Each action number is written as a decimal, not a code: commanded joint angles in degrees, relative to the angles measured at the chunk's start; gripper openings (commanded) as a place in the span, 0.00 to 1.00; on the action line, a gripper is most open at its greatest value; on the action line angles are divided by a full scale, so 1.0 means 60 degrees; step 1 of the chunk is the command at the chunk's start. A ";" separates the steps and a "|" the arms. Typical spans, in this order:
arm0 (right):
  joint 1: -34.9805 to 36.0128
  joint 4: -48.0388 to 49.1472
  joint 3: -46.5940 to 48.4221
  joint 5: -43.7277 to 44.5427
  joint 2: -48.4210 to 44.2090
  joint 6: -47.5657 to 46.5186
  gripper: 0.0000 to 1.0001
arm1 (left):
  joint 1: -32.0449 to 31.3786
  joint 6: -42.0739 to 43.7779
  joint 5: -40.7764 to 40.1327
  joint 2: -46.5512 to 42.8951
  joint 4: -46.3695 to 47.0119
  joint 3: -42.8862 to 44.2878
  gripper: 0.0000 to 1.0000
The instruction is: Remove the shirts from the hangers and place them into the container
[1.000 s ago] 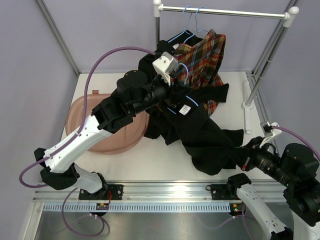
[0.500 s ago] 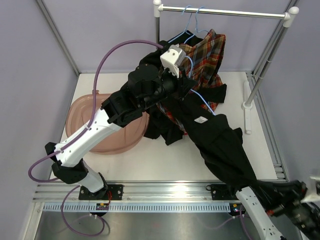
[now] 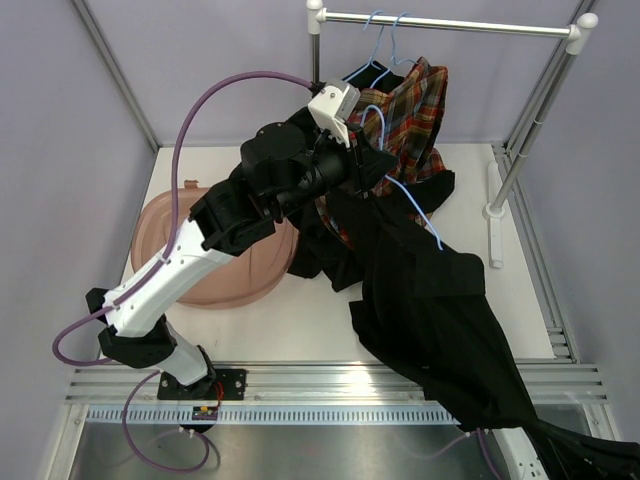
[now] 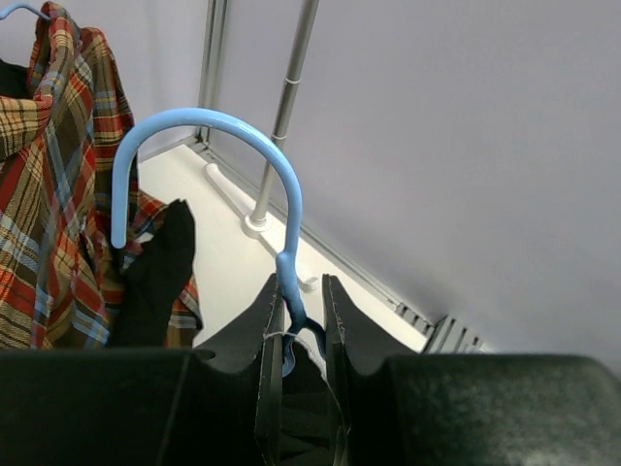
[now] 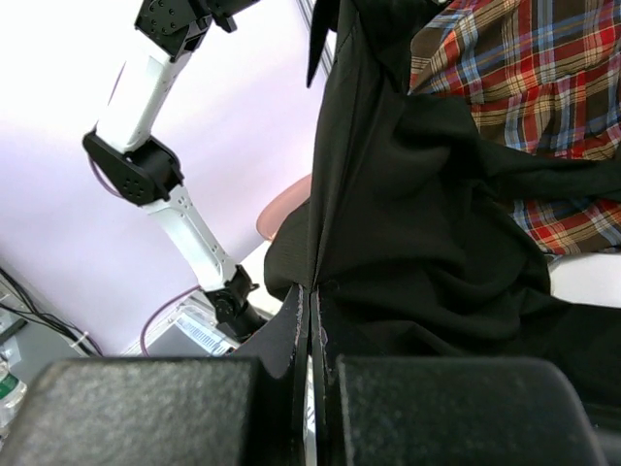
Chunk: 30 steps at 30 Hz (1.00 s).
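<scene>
Early, mid-strip: L gripper (image 4: 301, 291) pinching blue hanger (image 4: 206, 115) neck, R gripper (image 5: 312, 291) clamped on black shirt (image 3: 430, 310) stretched to lower right; plaid shirt (image 3: 410, 110) on rail (image 3: 450, 24) upper center, no shirt seen in container (image 3: 148, 228) mid-left.

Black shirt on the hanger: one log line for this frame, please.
left gripper: shut on hanger | right gripper: shut on black shirt | black shirt: stretched between both grippers | plaid shirt: hanging from rail
</scene>
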 commanded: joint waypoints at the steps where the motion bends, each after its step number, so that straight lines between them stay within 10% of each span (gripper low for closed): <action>1: 0.0085 -0.0688 0.0487 -0.0950 -0.1211 0.0480 0.00 | 0.0737 0.0224 -0.2800 -0.0238 0.0915 0.0852 0.00; 8: -0.0002 -0.0001 0.0312 -0.2427 -0.1256 0.0509 0.00 | 0.0737 -0.0362 -0.3927 -0.0209 0.0651 0.0970 0.00; 16: -0.0836 0.0928 -0.0392 -0.7407 -0.0642 0.1127 0.00 | 0.0767 0.0369 -0.5393 0.0683 0.0652 0.1364 0.00; 30: -0.1789 0.1434 -0.2850 -0.6240 -0.0963 0.1228 0.00 | 0.0825 -0.0581 -0.2751 0.0393 -0.0096 0.1660 0.00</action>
